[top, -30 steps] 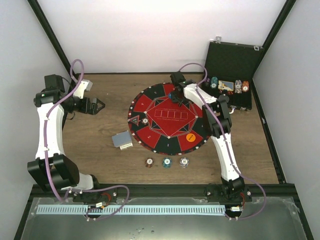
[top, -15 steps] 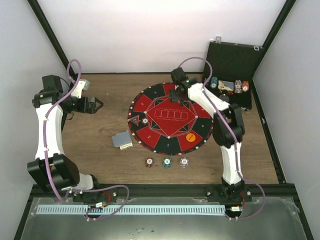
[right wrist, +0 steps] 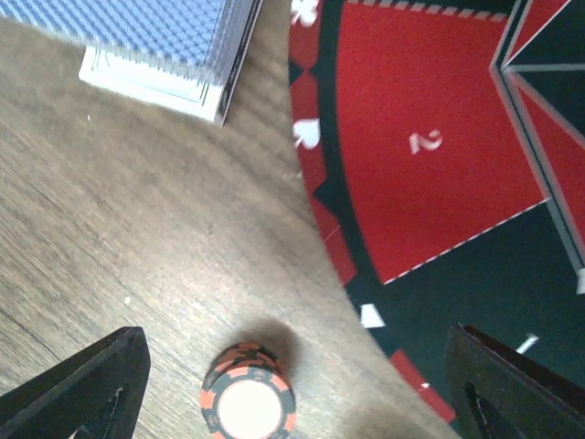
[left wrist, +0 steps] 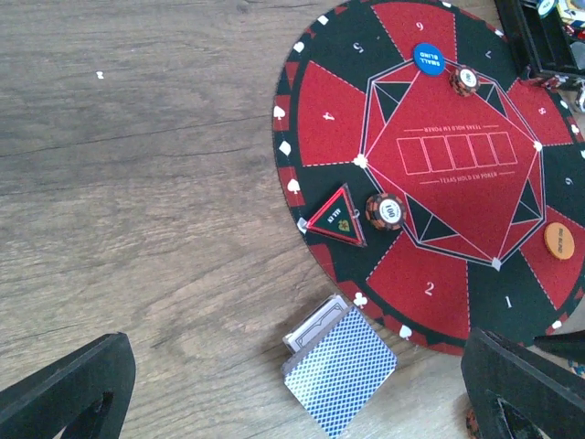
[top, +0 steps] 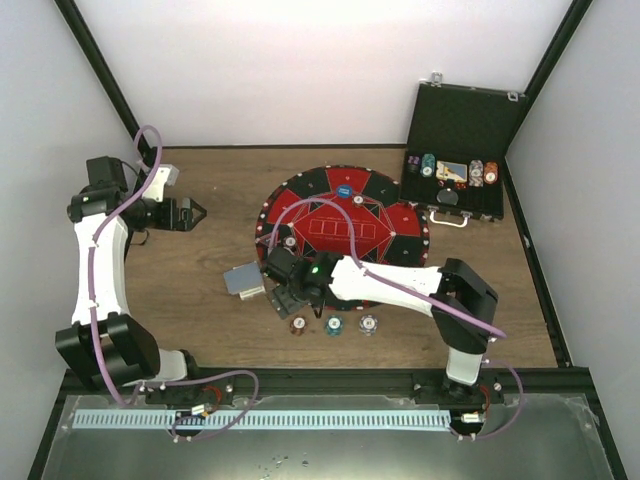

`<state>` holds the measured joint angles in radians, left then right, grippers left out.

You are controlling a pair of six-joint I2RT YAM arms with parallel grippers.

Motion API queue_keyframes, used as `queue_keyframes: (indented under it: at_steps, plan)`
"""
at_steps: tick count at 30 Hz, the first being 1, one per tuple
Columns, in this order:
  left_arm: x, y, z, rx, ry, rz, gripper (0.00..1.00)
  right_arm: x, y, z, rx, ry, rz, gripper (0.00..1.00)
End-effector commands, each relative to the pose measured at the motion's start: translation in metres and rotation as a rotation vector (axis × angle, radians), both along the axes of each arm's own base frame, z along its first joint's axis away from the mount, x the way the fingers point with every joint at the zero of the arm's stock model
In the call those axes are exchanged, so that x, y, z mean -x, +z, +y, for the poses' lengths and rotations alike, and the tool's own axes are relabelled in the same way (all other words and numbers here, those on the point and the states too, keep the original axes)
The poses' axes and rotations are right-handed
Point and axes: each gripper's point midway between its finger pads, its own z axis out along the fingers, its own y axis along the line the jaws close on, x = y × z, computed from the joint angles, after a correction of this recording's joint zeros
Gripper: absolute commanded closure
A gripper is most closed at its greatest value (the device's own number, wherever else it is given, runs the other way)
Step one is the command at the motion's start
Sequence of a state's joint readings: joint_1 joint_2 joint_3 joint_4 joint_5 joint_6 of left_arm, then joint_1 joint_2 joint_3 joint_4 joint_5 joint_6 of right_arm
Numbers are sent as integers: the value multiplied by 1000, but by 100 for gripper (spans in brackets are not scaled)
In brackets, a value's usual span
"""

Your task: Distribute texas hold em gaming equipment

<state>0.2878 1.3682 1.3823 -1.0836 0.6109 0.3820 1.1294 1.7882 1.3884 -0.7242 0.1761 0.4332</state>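
We note: right claw [right wrist: 294, 366], wide open, moved from far edge to near edge, now above orange-black striped chip stack [right wrist: 249, 402]. Blue round button disc [top: 344, 190] already placed; chips next, we judge.

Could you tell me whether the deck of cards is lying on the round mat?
No, the deck of cards lies on the wooden table, beside the mat.
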Motion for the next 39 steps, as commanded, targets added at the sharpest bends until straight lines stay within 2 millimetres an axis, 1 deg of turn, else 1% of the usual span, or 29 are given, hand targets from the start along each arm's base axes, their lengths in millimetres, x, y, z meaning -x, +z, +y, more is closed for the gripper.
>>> queue_keyframes:
  at_steps: [1, 3, 6, 10, 13, 16, 19, 22, 25, 30, 36, 39]
  plan:
    - [6, 9, -2, 10, 10, -32, 0, 22, -24, 3, 34, -30, 59, 9]
    - [7, 10, -3, 9, 8, -35, 0, 31, -32, 5, 44, -23, 73, 9]
    - [7, 12, -3, 7, 10, -38, 0, 39, -42, 4, 44, -22, 97, 11]
    - [6, 13, -3, 7, 9, -41, 0, 47, -51, 4, 26, -12, 132, 17]
    - [6, 14, -3, 12, 11, -43, 0, 56, -59, 6, 12, -2, 171, 21]
    - [5, 15, -4, 21, 12, -45, 0, 61, -66, 7, 10, 1, 189, 24]
    - [5, 14, -4, 19, 13, -45, 0, 65, -73, 9, 16, 6, 203, 25]
    - [5, 14, -3, 15, 16, -45, 0, 67, -79, 8, 28, 2, 208, 29]
    - [5, 14, -2, 10, 19, -46, 0, 66, -81, 7, 32, -6, 206, 34]
    - [5, 15, -2, 5, 20, -51, 0, 63, -78, 6, 34, -16, 192, 40]
    - [7, 14, -2, 3, 18, -51, 0, 62, -79, 2, 54, -21, 181, 51]
    - [7, 15, -2, 0, 17, -52, 0, 61, -78, 2, 54, -23, 176, 54]
